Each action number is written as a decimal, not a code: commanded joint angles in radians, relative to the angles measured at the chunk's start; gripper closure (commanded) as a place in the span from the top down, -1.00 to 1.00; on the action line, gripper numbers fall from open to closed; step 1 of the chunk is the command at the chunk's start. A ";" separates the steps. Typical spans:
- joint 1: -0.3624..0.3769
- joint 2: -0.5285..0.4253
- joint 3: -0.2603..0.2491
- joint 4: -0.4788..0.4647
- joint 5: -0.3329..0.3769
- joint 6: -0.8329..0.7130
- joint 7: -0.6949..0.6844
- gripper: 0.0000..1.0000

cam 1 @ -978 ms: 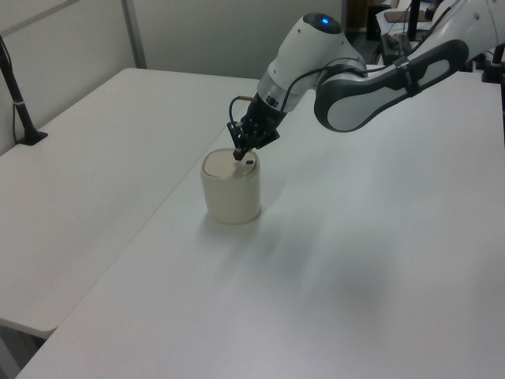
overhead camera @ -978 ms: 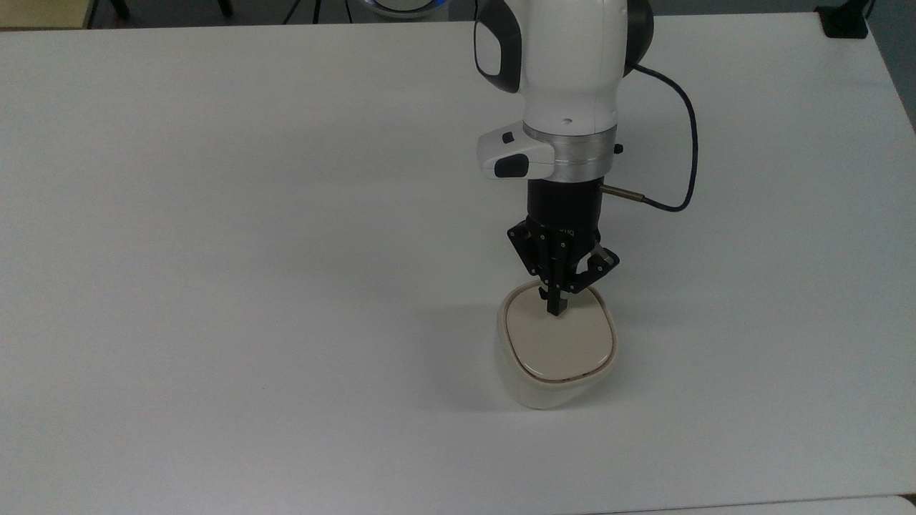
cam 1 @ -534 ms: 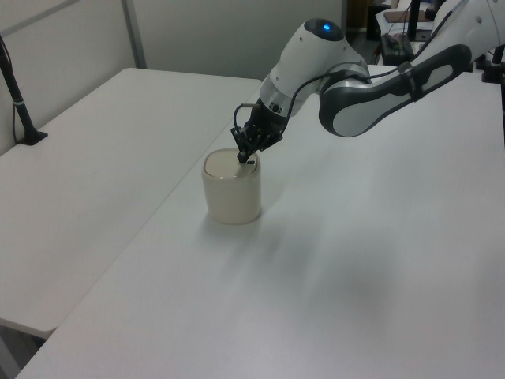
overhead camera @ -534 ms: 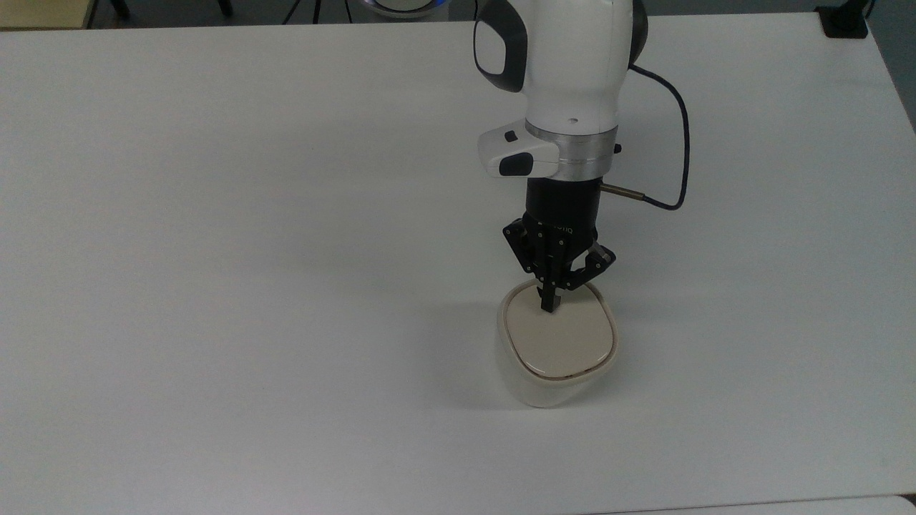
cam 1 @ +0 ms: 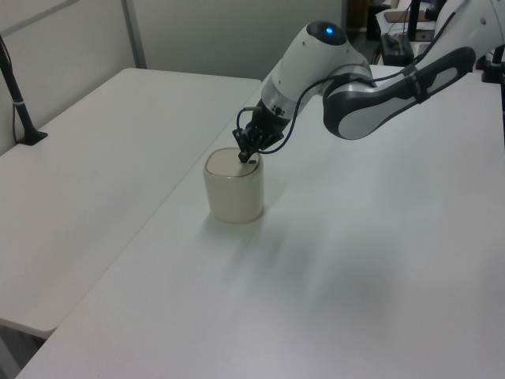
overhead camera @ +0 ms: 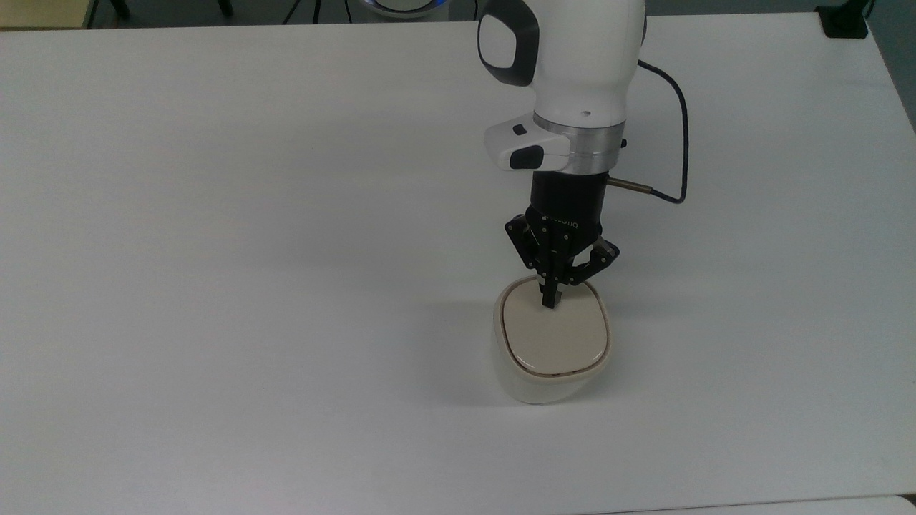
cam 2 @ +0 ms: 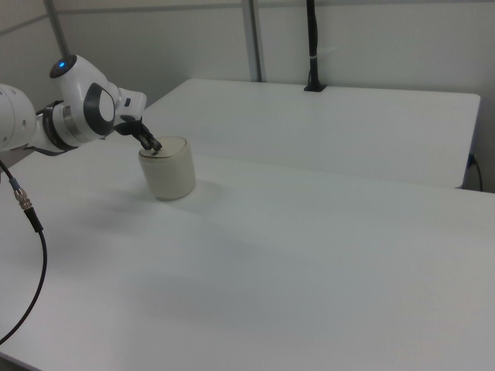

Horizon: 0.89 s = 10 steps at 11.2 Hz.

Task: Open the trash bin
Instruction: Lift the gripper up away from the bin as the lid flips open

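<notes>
The trash bin (overhead camera: 547, 357) (cam 1: 233, 189) (cam 2: 170, 174) is a small cream-white rounded-square tub standing on the white table, its beige lid lying flat and closed. My gripper (overhead camera: 549, 300) (cam 1: 244, 158) (cam 2: 154, 146) points down with its black fingers shut together, the tip resting on the lid near the edge closest to the arm. The lid's black button is covered by the fingertips in the top view. Nothing is held between the fingers.
The white table (overhead camera: 250, 250) stretches wide around the bin. A dark cable (overhead camera: 680, 136) loops from the wrist on the top view's right. A black clamp post (cam 1: 20, 110) stands at the left view's left edge, and another post (cam 2: 312, 46) stands at the far table edge.
The arm has shifted slightly towards the top view's right, and the bin has slid a little to the top view's left and up under the fingertip. The lid stays closed.
</notes>
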 commanded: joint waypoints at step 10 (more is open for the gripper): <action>-0.145 -0.471 0.007 -0.117 0.304 -0.615 -0.396 0.87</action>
